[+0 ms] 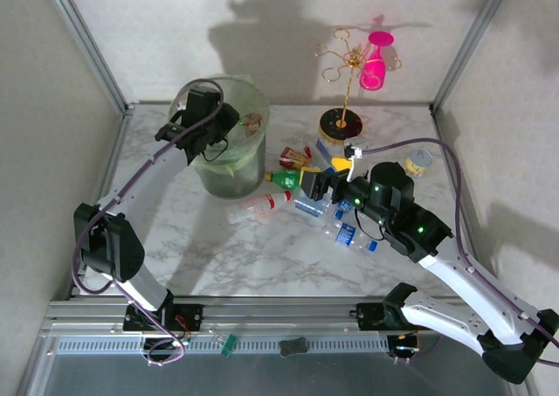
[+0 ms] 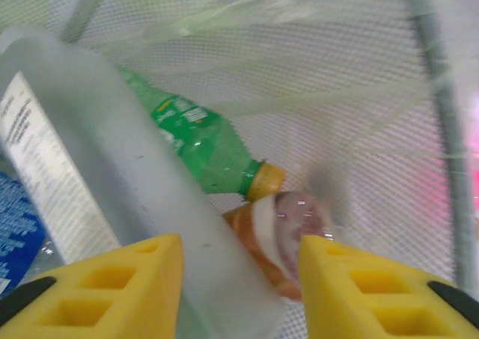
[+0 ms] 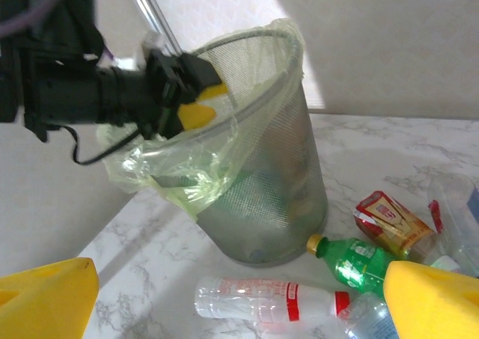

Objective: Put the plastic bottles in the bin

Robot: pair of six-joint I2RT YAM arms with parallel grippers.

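The bin [image 1: 229,167] is a mesh bucket with a pale green liner, standing at the back left. My left gripper [image 1: 217,138] hangs over its rim [image 3: 254,43], jaws apart. Below it inside the bin [image 2: 337,92] lie a frosted white bottle [image 2: 135,197], a green bottle [image 2: 202,148] and an orange-pink one [image 2: 288,227]. The left gripper [image 2: 239,279] grips none of them. My right gripper [image 1: 321,173] is wide open above the table's bottles. A clear red-capped bottle [image 3: 262,298] lies between its fingers in its wrist view. A green bottle [image 3: 359,263] lies right of it.
More clear blue-labelled bottles [image 1: 345,232] lie under the right arm. A red and yellow carton [image 3: 389,219] sits beside the bin. A gold stand with a pink glass [image 1: 376,64] and a small yellow-lidded jar [image 1: 419,162] stand at the back right. Frame posts edge the table.
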